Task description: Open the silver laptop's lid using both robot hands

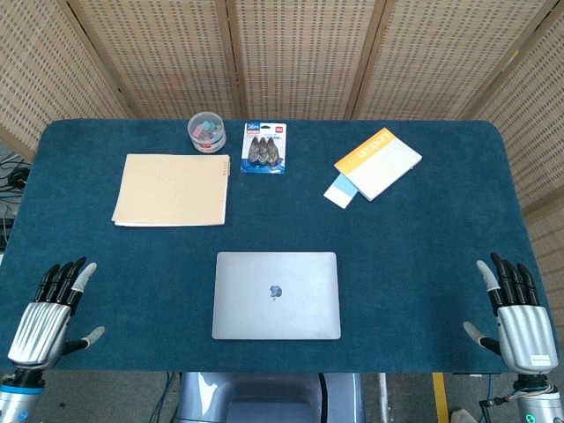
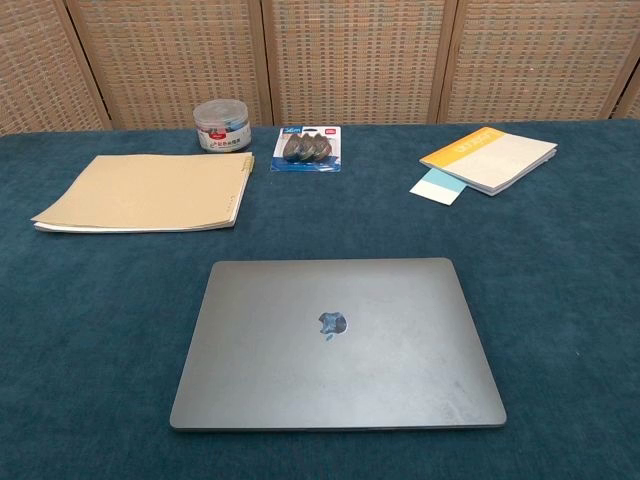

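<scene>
Blue table (image 1: 423,264) | laptop (image 1: 276,294) closed | left hand (image 1: 48,317), right hand (image 1: 515,317): fingers spread, seemingly empty, head view only

Bare surface (image 1: 423,282) flanks the laptop (image 1: 276,295) at 3 and 9 o'clock; folder (image 1: 172,189), tub (image 1: 206,131), packet (image 1: 263,147), booklet (image 1: 377,163) crowd 12 o'clock.
</scene>
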Tool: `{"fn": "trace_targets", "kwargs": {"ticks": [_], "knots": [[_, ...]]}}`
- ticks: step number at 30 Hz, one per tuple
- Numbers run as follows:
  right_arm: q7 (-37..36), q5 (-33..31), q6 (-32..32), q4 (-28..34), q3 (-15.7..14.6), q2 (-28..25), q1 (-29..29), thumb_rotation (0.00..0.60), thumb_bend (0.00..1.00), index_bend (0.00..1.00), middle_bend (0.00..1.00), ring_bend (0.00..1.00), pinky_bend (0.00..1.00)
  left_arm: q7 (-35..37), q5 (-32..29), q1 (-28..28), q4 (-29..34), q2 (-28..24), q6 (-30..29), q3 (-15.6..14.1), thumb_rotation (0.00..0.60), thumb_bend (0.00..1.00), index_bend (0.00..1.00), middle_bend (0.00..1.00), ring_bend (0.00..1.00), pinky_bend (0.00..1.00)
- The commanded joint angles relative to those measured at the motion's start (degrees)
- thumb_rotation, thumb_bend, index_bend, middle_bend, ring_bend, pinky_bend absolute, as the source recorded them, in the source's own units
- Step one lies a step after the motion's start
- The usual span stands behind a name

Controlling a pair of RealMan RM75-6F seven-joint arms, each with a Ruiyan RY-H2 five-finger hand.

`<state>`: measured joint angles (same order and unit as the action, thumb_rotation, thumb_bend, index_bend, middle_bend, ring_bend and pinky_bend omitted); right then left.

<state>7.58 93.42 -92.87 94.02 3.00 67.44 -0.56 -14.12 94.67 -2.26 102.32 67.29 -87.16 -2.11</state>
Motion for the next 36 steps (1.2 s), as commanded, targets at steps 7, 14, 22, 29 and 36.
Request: {"fn": "trace_targets", "kwargs": {"ticks": [7, 14, 22, 29, 36], "knots": [[-0.15, 0.00, 0.04, 0.37, -0.14, -0.28, 0.01, 0.600, 0.00, 0.00, 0.00, 0.00, 0.00, 0.92, 0.84, -0.56, -0.44, -0.07, 0.72, -0.35, 0.600, 0.00, 0.00, 0.00, 0.00, 0.00], [-0.97, 0.06, -0.31, 0.51, -0.14, -0.61, 0.17, 0.600, 0.00, 0.00, 0.00, 0.00, 0.00, 9.09, 11.59, -7.29, -7.84, 3.14, 4.84, -1.46, 0.600, 0.00, 0.00, 0.00, 0.00, 0.00], [-1.09, -0.69, 0.65, 0.48, 0.06, -0.59, -0.24, 0.600, 0.00, 0.00, 0.00, 0.00, 0.00, 11.98, 20.71, -20.22, -11.03, 8.35, 16.78, -1.16, 0.600, 0.00, 0.00, 0.00, 0.00, 0.00], [-1.12, -0.84, 1.21, 0.15, -0.18, -0.42, -0.36, 0.600, 0.00, 0.00, 0.00, 0.00, 0.00, 12.08, 19.74, -28.52, -10.37, 16.25, 27.61, 0.70, 0.600, 0.00, 0.00, 0.00, 0.00, 0.00], [-1.33, -1.57, 2.01, -0.22, 0.01, -0.20, -0.72, 0.600, 0.00, 0.00, 0.00, 0.00, 0.00, 6.75, 16.26, -33.37, -14.80, 25.38, 34.41, 3.41, 0.600, 0.00, 0.00, 0.00, 0.00, 0.00]]}}
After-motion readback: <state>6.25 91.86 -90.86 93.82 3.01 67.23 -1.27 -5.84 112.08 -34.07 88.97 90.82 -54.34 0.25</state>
